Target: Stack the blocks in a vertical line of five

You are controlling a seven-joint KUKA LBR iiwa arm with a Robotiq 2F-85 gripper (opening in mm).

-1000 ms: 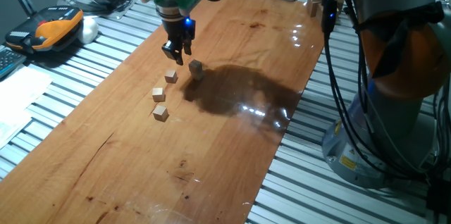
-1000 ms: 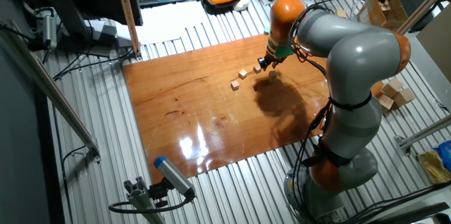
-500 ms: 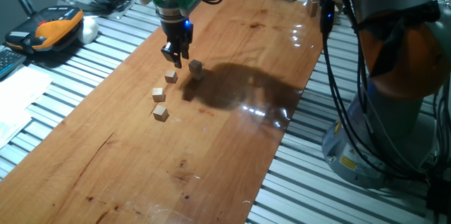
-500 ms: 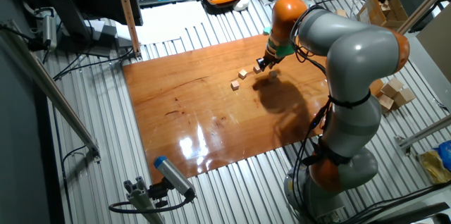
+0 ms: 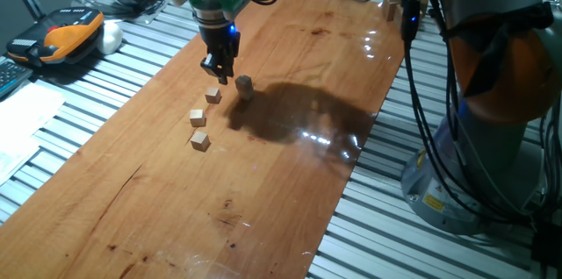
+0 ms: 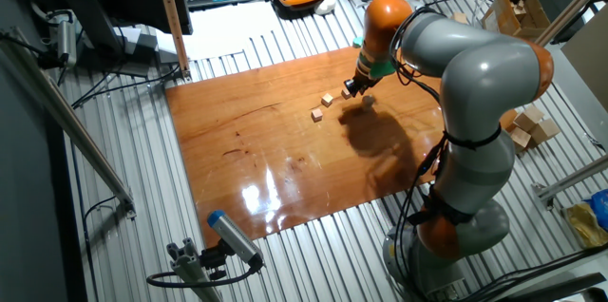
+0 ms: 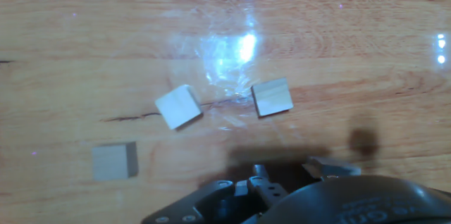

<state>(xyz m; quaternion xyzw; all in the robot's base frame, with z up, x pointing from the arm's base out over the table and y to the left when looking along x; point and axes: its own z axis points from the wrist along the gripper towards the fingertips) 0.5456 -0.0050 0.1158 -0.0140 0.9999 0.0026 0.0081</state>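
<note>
The gripper (image 5: 221, 75) hangs low over the counter (image 5: 290, 191) near its far left edge, and the jaws grip nothing. Three loose blocks (image 5: 200, 140) and a stack of two show, just beside it. Stacking seems barely begun; next needs a centred grasp.

Counts: 5 blocks (image 5: 213, 95) are showing on 1 board (image 5: 290, 191).
3 are lying in a row, 2 stacked apart; 1 gripper (image 5: 221, 75).

No legible text, brand or number in any view except 'Grip' on the gripper; yellow label (image 5: 433, 198) on robot base too blurred to read.
</note>
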